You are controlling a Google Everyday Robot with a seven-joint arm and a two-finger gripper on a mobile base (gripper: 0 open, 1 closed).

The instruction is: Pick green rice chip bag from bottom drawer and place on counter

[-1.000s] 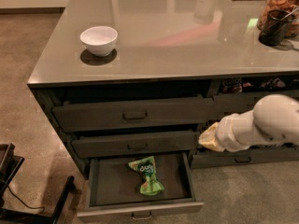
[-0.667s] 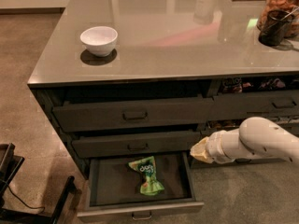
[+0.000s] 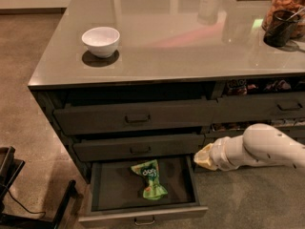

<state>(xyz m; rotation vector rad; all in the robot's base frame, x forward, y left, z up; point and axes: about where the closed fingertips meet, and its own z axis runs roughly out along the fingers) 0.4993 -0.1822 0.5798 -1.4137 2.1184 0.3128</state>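
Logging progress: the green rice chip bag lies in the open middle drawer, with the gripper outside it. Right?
Not quite. The camera view shows the green rice chip bag lying in the open bottom drawer, not the middle one. The gripper is indeed outside it, off the drawer's right side.

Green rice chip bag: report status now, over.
Gripper low, beside right edge of open bottom drawer, above floor. Green rice chip bag lying on drawer floor, untouched. Nothing on top of it.

Can only make out the end effector (image 3: 205, 157) as a yellowish blur just beside the open bottom drawer (image 3: 114, 189).
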